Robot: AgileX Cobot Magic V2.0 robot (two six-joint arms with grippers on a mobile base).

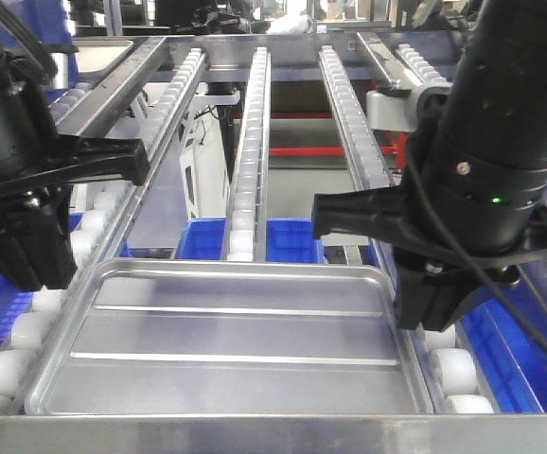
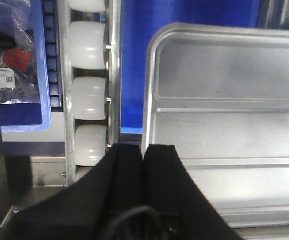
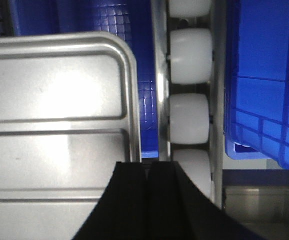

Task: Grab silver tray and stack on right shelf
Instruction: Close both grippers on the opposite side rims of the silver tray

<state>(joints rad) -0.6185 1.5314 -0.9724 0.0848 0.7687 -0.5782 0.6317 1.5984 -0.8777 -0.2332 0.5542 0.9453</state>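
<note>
The silver tray [image 1: 236, 340] lies flat on the right shelf [image 1: 247, 180], across its roller lanes and just behind the flat steel front bar [image 1: 255, 435]. My left gripper [image 1: 29, 260] is at the tray's left rim. In the left wrist view its black fingers [image 2: 129, 165] are shut, with the tray's [image 2: 224, 130] rolled edge beside them. My right gripper [image 1: 427, 305] is at the right rim. In the right wrist view its fingers [image 3: 164, 185] are also shut, just outside the tray's [image 3: 54, 100] edge.
White rollers [image 2: 88, 97] [image 3: 188, 125] run close outside each gripper. Blue bins sit below and beside the lanes [image 1: 292, 241] [image 3: 264, 100]; one [image 2: 24, 75] holds bagged parts. Steel rails and red crossbars [image 1: 302, 149] stretch away behind the tray.
</note>
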